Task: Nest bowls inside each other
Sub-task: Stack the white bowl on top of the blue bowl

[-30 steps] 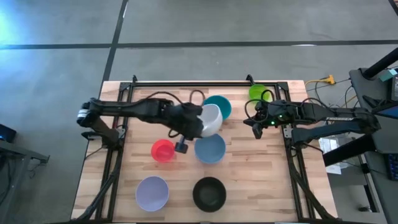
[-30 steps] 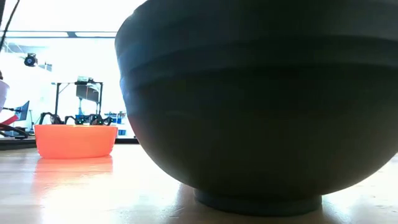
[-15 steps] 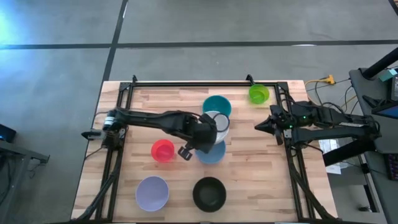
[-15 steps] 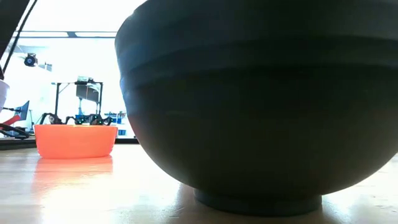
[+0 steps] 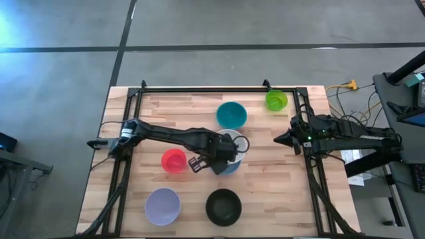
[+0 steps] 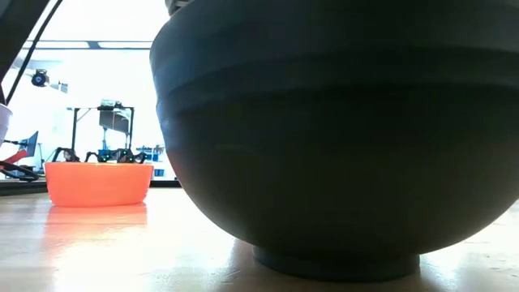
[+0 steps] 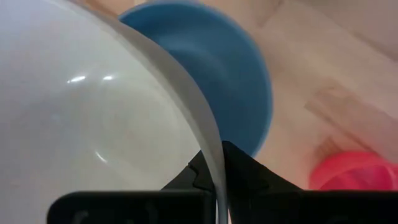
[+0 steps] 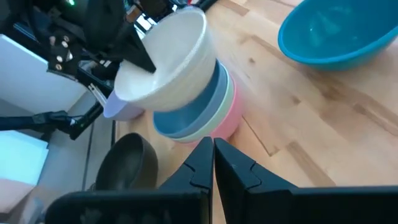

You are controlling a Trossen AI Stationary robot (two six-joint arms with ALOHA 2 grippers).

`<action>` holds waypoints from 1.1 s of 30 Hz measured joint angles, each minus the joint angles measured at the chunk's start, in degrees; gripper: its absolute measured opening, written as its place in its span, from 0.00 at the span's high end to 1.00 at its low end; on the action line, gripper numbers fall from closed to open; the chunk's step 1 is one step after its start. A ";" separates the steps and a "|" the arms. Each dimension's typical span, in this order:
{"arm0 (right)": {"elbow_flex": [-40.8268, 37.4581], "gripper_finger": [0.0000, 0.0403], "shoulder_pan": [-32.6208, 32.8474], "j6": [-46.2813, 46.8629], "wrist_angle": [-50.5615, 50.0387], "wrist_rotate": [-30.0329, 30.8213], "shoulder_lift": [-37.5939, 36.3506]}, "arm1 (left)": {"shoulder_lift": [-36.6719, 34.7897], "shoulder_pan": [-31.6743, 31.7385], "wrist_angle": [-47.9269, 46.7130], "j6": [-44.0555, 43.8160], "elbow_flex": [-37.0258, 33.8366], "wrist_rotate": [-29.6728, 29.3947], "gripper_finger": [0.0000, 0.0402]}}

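Observation:
My left gripper [image 5: 227,147] is shut on a white bowl [image 7: 93,124] and holds it tilted over a stack of bowls, blue [image 8: 186,115] on top, then mint and pink below. The white bowl's bottom dips into the blue bowl [image 7: 230,81]; whether they touch I cannot tell. A teal bowl [image 5: 232,114] sits behind the stack and a red one [image 5: 174,160] to its left. At the near edge stand a lavender bowl [image 5: 163,204] and a black bowl [image 5: 224,206]. The lime green bowl [image 5: 276,99] is at the far right. My right gripper [image 5: 277,139] is shut at the right side with nothing in it. My left gripper pinches the white bowl's rim [image 7: 214,163], one finger inside the bowl and one outside. The fingers come from above, slanting down from the table's left. The bowl hangs tilted, with its held side high and its bottom low over the stack.
The black bowl [image 6: 340,138] fills most of the low view, with the red bowl [image 6: 97,182] to its left. Dark frame rails run along the table's left and right sides. Bare wood lies between the stack and my right gripper.
My left gripper has carried the white bowl from beside the teal bowl toward the near edge and down over the blue bowl, rolling so that the bowl tips more upright. My right gripper has drawn back toward the table's right edge and sunk a little.

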 joint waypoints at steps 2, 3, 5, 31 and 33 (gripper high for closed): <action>0.00 0.98 0.00 -0.31 0.33 0.26 0.02 | 0.13 0.01 0.14 0.00 -0.35 1.91 1.00; 0.00 0.98 0.00 -0.54 0.52 0.26 0.06 | 0.15 -0.03 0.16 0.02 -0.59 2.41 1.00; 0.00 0.98 0.00 -0.87 1.37 0.29 0.11 | 0.15 -0.14 0.76 0.04 -1.07 2.74 1.00; 0.00 0.98 0.00 -1.67 3.28 1.85 0.16 | -0.36 -0.23 6.11 -3.76 -8.07 4.86 0.77; 0.00 0.98 0.00 -1.18 3.28 1.79 0.16 | -1.09 -0.23 6.12 -5.51 -7.43 4.96 0.71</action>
